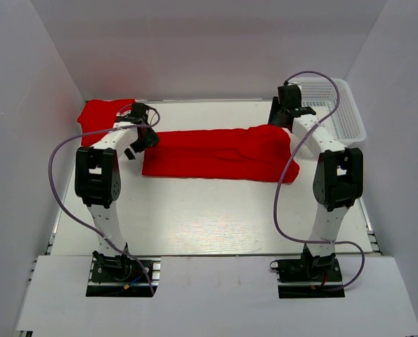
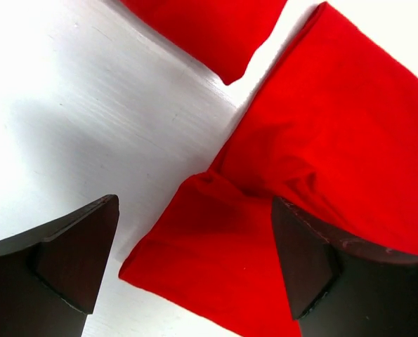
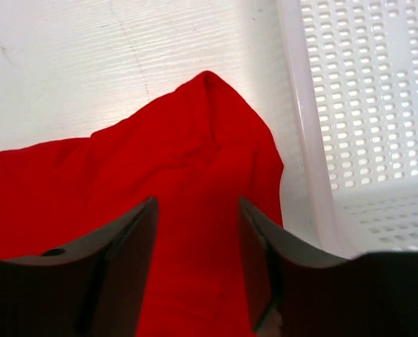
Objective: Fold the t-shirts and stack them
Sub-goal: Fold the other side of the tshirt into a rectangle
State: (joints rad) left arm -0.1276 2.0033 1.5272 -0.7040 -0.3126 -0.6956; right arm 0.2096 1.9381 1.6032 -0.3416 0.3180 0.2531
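Note:
One red t-shirt lies folded into a long band across the middle of the table. A second red t-shirt lies at the back left, and its corner shows in the left wrist view. My left gripper hangs over the band's left end, jaws wide open and holding nothing. My right gripper is over the band's right end. Its jaws stand apart above the cloth, and nothing is pinched between them.
A white mesh basket stands at the back right corner, its wall just right of the right gripper. White walls enclose the table on three sides. Bare tabletop lies between the band and the arm bases.

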